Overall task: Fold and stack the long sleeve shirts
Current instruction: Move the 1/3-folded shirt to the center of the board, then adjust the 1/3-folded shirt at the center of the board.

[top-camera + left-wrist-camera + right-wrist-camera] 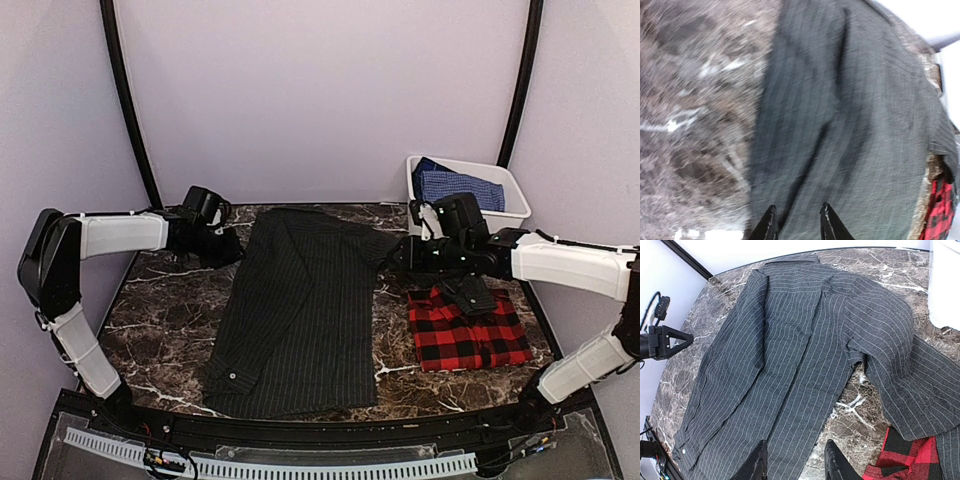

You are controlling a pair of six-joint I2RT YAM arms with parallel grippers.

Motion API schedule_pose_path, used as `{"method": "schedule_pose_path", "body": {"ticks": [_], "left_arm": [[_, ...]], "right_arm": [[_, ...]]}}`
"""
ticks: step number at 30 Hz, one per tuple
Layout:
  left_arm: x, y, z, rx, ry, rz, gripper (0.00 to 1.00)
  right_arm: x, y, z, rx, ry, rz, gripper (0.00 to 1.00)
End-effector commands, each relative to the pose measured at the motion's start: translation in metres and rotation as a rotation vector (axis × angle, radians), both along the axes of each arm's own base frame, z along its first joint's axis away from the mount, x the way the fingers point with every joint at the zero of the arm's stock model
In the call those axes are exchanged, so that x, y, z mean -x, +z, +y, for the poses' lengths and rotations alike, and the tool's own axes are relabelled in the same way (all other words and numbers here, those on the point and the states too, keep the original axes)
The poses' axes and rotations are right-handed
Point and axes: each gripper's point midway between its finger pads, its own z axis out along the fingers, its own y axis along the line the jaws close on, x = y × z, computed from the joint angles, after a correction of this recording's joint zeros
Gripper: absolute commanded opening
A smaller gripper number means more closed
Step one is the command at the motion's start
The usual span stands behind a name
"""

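The left gripper's [798, 220] jaws stand partly spread over the charcoal pinstriped shirt [300, 310], pinching nothing. The right gripper's [796, 458] jaws are also partly spread and empty, at that shirt's 3 o'clock edge. There are two shirts laid out: the pinstriped one spread flat at the centre of the marble table [160, 300], and one folded plaid shirt [465, 335] at 4 o'clock.

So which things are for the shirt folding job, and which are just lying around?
For the job:
striped dark shirt, spread out
red plaid shirt, folded
white bin
blue cloth inside it

Just lying about:
nothing
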Motion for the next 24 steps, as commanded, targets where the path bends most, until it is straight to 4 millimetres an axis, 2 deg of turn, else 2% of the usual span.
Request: {"method": "schedule_pose_path", "body": {"ticks": [1,2,3,5,8,9,10,11,12,13,14,15,20,24], "left_arm": [[-0.011,0.034,-0.047,0.076,-0.129,-0.092,0.28],[-0.013,0.027,-0.057,0.084,-0.153,-0.083,0.27],[-0.017,0.035,-0.069,0.097,-0.176,-0.101,0.27],[-0.025,0.029,-0.084,0.102,-0.203,-0.101,0.26],[-0.042,0.010,-0.097,0.112,-0.206,-0.097,0.24],[-0.045,-0.005,-0.098,0.102,-0.204,-0.074,0.24],[-0.051,-0.003,-0.102,0.104,-0.206,-0.085,0.24],[-0.054,-0.017,-0.103,0.093,-0.209,-0.066,0.24],[-0.059,-0.017,-0.106,0.095,-0.210,-0.075,0.23],[-0.061,-0.028,-0.106,0.086,-0.209,-0.058,0.23],[-0.065,-0.029,-0.107,0.087,-0.208,-0.061,0.23],[-0.065,-0.039,-0.107,0.082,-0.206,-0.043,0.23],[-0.069,-0.057,-0.103,0.064,-0.184,-0.015,0.22],[-0.067,-0.062,-0.100,0.054,-0.182,0.002,0.22]], "right_arm": [[-0.005,0.008,-0.005,-0.024,-0.029,-0.028,0.36],[-0.005,0.008,-0.005,-0.024,-0.029,-0.027,0.36],[-0.005,0.009,-0.005,-0.024,-0.028,-0.027,0.36],[-0.005,0.009,-0.004,-0.024,-0.024,-0.024,0.36],[-0.004,0.010,-0.004,-0.030,-0.023,-0.019,0.36],[-0.003,0.010,-0.004,-0.032,-0.023,-0.018,0.36],[-0.003,0.011,-0.004,-0.034,-0.024,-0.019,0.36],[-0.003,0.011,-0.004,-0.034,-0.024,-0.017,0.36],[-0.002,0.013,-0.005,-0.034,-0.026,-0.020,0.36],[-0.002,0.012,-0.006,-0.030,-0.028,-0.016,0.36],[-0.001,0.013,-0.007,-0.029,-0.028,-0.017,0.36],[0.000,0.013,-0.008,-0.028,-0.028,-0.016,0.36],[0.004,0.012,-0.012,-0.020,-0.036,-0.011,0.36],[0.004,0.015,-0.021,-0.006,-0.064,-0.026,0.36]]}}
